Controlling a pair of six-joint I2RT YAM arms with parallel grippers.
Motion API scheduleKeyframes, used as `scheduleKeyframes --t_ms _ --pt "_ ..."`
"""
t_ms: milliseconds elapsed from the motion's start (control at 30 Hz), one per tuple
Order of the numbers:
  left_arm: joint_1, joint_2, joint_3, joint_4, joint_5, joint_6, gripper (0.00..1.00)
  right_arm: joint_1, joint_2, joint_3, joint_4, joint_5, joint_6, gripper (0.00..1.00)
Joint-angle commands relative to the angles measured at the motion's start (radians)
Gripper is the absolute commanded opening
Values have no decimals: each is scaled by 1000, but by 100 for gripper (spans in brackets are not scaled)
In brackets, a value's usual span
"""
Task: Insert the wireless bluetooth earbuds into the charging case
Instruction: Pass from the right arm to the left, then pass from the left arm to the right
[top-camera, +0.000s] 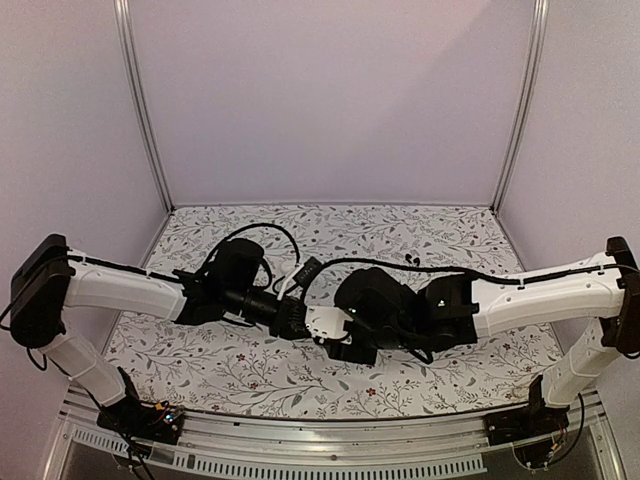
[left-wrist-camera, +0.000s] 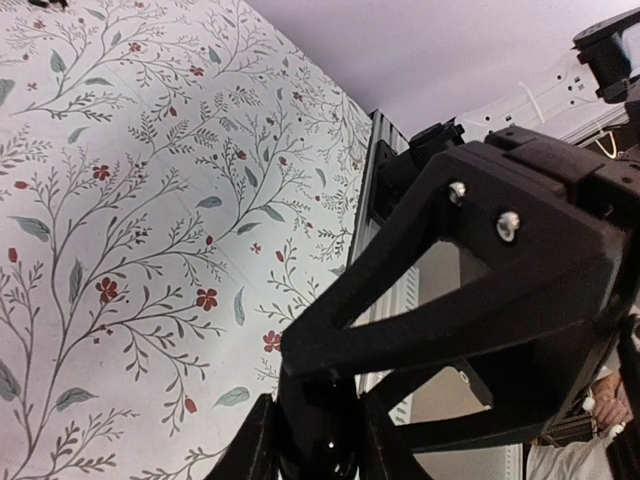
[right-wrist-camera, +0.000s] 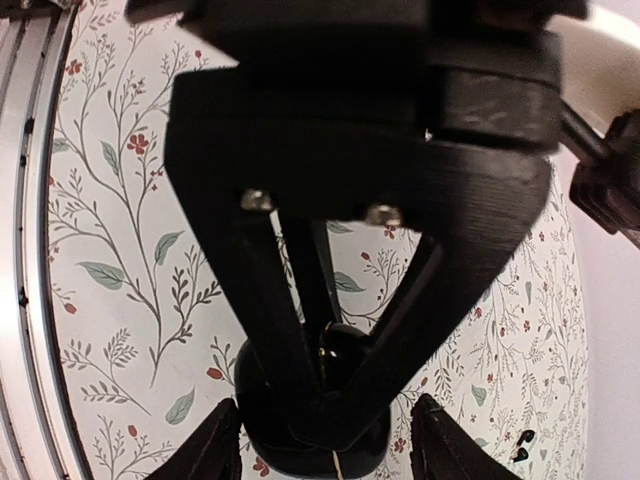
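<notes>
Left end effector (left-wrist-camera: 318, 447) clamps glossy black pebble-shaped case (right-wrist-camera: 265, 432); right end effector (right-wrist-camera: 325, 447) splayed.

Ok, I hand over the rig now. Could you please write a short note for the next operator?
Left gripper: shut on the black rounded case.
Right gripper: open, one finger on each side of the case; I cannot tell if it touches.
Earbuds: both lie on the tablecloth, apart from the case.
Done: case gripped.
Left: pick up each earbud and seat it in the case.
</notes>
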Motion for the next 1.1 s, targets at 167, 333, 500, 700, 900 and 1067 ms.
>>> scheduleKeyframes --t_ms 167,333,500,700,900,1067 --pt "23 -131 -56 125 -38 7 16 -124 -280 -161 228 -297 138 66" --pt "24 -258 -110 227 -91 51 16 -268 -444 -308 441 -649 336 67" --pt "10 -338 -116 259 -127 102 15 -283 -425 -302 502 -780 457 63" --pt "-26 -331 -63 156 -106 188 15 -284 -345 -223 464 -871 456 58" --pt "-45 -336 -59 119 -88 229 14 -284 -297 -159 351 -910 408 54" --pt "-56 -335 -57 131 -81 232 13 -283 -257 -143 336 -938 375 51"
